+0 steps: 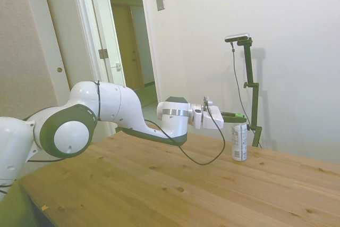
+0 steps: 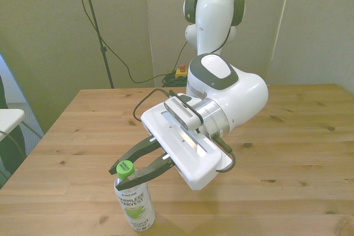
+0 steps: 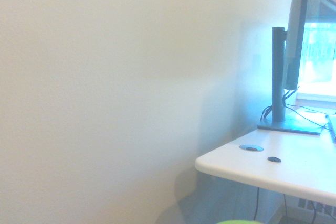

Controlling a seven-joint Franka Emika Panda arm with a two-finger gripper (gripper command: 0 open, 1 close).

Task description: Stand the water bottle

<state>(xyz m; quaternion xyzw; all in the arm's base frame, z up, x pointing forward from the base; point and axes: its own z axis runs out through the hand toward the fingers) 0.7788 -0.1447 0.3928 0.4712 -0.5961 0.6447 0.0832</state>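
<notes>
The water bottle (image 2: pixel 134 203) stands upright on the wooden table (image 2: pixel 287 153), near the edge closest to the front camera and toward the front view's left. The gripper (image 2: pixel 128 171) reaches in level at cap height, its dark fingers (image 2: pixel 148 173) spread to either side of the green cap (image 2: pixel 125 168); contact cannot be judged. Table surface around the bottle is bare wood. Wrist view shows a pale wall (image 3: pixel 105 93), a white desk (image 3: pixel 294 169) and a monitor stand (image 3: pixel 278 77).
</notes>
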